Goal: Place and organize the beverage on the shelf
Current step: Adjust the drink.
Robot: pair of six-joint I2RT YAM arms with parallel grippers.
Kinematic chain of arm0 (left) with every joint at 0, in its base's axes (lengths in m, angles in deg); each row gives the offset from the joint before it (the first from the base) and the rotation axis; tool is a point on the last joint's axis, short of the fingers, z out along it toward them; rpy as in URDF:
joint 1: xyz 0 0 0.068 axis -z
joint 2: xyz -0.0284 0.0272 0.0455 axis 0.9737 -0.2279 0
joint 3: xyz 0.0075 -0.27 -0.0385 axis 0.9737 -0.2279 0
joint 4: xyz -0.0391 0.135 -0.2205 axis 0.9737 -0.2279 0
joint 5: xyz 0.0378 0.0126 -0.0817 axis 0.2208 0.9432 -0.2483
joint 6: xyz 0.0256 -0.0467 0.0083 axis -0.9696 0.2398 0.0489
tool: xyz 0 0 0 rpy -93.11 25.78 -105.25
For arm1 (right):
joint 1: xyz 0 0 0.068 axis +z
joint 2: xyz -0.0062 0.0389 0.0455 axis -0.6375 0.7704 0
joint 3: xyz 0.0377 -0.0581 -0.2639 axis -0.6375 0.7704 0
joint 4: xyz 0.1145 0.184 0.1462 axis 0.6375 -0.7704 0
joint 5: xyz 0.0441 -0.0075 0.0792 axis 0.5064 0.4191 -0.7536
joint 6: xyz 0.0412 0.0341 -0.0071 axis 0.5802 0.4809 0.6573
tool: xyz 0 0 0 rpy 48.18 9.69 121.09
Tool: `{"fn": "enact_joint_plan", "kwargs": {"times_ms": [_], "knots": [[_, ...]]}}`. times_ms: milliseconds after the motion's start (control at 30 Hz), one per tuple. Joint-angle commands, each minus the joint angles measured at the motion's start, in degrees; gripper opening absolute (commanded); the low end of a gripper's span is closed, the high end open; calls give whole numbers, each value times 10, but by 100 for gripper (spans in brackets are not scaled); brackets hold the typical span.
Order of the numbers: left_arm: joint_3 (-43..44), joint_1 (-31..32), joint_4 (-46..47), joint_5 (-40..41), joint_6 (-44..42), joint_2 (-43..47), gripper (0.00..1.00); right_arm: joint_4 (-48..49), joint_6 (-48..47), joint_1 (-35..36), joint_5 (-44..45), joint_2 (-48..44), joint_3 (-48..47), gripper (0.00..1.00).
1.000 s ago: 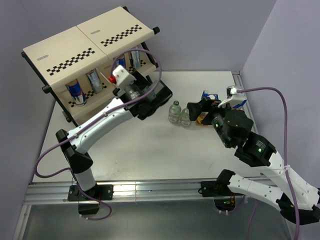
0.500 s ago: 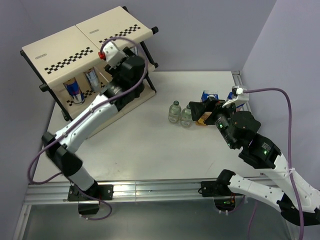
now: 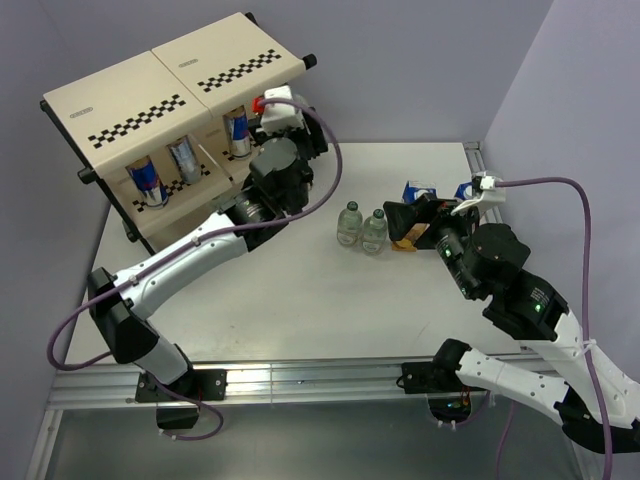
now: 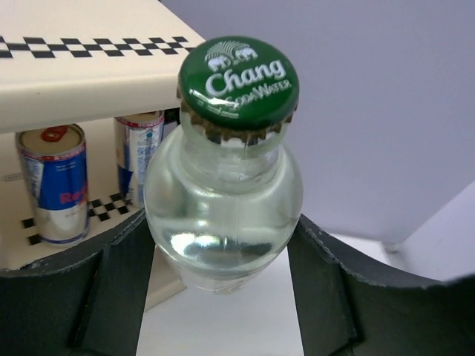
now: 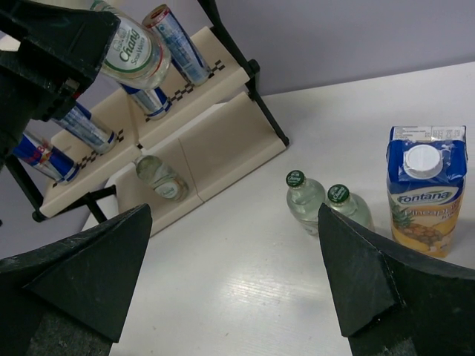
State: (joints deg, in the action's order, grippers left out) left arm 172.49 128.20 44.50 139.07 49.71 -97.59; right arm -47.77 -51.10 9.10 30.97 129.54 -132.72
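"Bottle point(image 4: 223, 178) in hand, then?"
"Yes. The left gripper point(image 4: 220, 245) is half closed around its body, holding it tilted just off the right end of the shelf point(image 3: 150, 95). The right gripper point(image 5: 236, 215) hangs wide open, holding nothing."
"How should it go in?"
"I'd slide it gently onto the lower tier beside the other bottle point(image 5: 162, 178), keeping clear of the cans point(image 5: 152, 100) on the middle tier."
"What's left?"
"Two bottles point(image 5: 304, 200) and two cartons point(image 5: 423, 193) on the table point(image 5: 245, 297)."
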Motion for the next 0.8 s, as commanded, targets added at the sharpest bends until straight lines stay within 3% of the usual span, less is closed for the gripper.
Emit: {"fn": "enact_joint_plan", "kwargs": {"times_ms": [0,67,100,167,200,267,367,433,767], "knots": [[138,23,-41,33,-41,-5,0,0,-14,-3,17,0,-25,100],[233,37,-122,85,-31,-52,0,-4,-17,-3,22,2,-30,100],[260,51,-206,91,-26,-67,0,-5,-18,-3,25,3,-31,100],[332,65,-313,131,31,-103,0,-8,-19,-3,26,2,-34,100],[347,76,-410,125,92,-109,0,-9,-19,-3,26,0,-34,100],[336,82,-491,118,165,-99,0,-11,-19,-3,25,-5,-31,100],[171,87,-454,101,222,-19,0,-15,-24,-3,25,-12,-28,100],[23,90,-320,83,191,54,0,-16,-27,-3,27,-14,-24,100],[-318,96,-64,136,134,228,0,6,-38,-2,29,-1,0,100]]}}
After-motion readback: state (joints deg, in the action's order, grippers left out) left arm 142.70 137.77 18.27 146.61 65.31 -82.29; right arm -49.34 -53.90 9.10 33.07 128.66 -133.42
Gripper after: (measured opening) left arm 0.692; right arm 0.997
